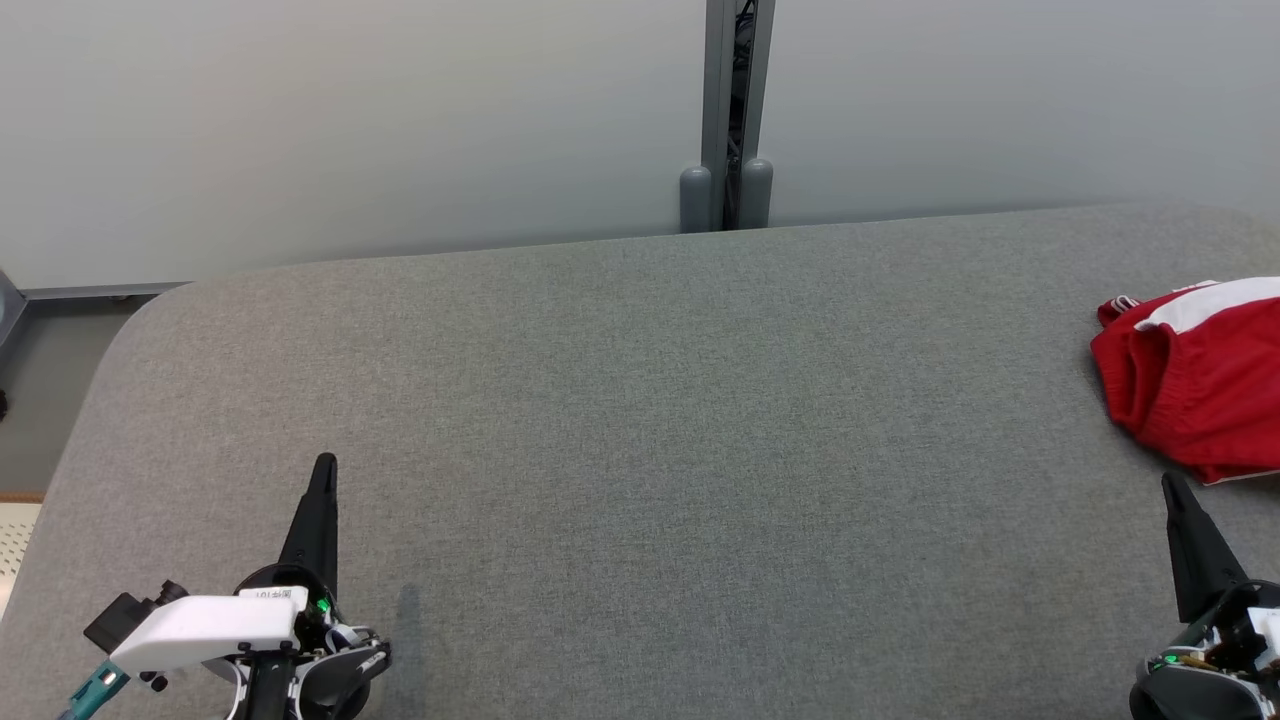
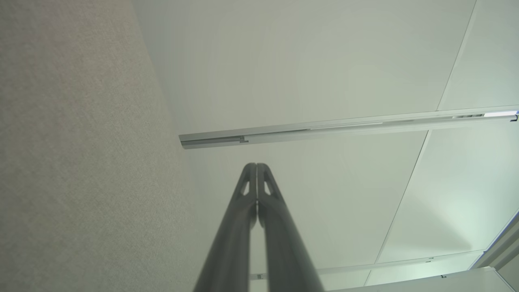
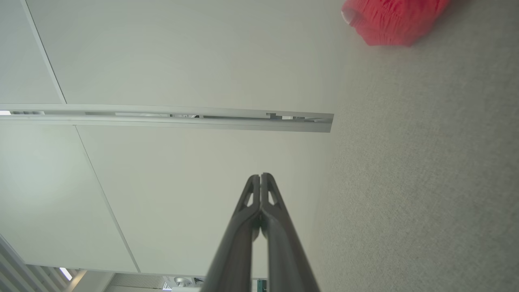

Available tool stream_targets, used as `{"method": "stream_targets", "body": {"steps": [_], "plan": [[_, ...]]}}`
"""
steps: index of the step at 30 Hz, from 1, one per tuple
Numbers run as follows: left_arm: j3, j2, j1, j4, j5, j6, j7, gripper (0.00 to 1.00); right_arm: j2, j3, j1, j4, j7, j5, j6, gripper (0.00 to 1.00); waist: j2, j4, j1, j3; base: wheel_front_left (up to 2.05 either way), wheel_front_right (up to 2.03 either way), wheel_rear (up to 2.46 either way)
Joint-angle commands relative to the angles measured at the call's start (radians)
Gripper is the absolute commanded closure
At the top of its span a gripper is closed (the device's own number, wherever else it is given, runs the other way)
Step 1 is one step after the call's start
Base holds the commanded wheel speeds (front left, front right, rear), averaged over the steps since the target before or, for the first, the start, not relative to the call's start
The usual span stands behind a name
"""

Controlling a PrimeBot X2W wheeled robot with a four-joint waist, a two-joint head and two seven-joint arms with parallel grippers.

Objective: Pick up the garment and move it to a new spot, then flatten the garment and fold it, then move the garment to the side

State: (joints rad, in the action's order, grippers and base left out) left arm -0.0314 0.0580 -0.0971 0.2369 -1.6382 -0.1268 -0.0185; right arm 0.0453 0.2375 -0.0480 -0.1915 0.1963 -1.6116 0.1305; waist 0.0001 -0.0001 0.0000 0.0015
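Left gripper [image 1: 325, 463]: over the near-left corner, fingers pressed together, empty.
Right gripper [image 1: 1172, 482]: by the near-right edge, fingers together, empty, just short of the garment.
Tabletop [image 1: 640, 450]: grey woven fabric, rounded far-left corner.
Room: pale wall panels [image 1: 350, 120], grey post [image 1: 722, 110] between them.
Garment [image 1: 1195, 385]: red, white band, crumpled at the right edge.

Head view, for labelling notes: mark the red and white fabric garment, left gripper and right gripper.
Red and white fabric garment [image 1: 1195, 385]: head view, middle of its red cloth.
Left gripper [image 1: 325, 464]: head view, tip of shut fingers.
Right gripper [image 1: 1169, 482]: head view, tip of shut fingers.
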Motion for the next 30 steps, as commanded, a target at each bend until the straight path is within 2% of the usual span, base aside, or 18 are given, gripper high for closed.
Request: {"method": "stream_targets", "body": {"steps": [1, 30], "plan": [[0.004, 0.006, -0.017, -0.002, -0.001, -0.007, -0.003, 1.00, 0.009, 0.001, -0.002, 0.004, 0.005, -0.002, 0.000, 1.00, -0.0001, 0.000, 0.0000, 0.000, 0.00, 0.00, 0.00], [0.009, 0.002, -0.017, -0.002, 0.004, -0.007, -0.007, 1.00, 0.009, 0.001, -0.002, 0.004, 0.005, -0.002, 0.000, 1.00, -0.0001, 0.000, 0.0000, 0.000, 0.00, 0.00, 0.00]]}}
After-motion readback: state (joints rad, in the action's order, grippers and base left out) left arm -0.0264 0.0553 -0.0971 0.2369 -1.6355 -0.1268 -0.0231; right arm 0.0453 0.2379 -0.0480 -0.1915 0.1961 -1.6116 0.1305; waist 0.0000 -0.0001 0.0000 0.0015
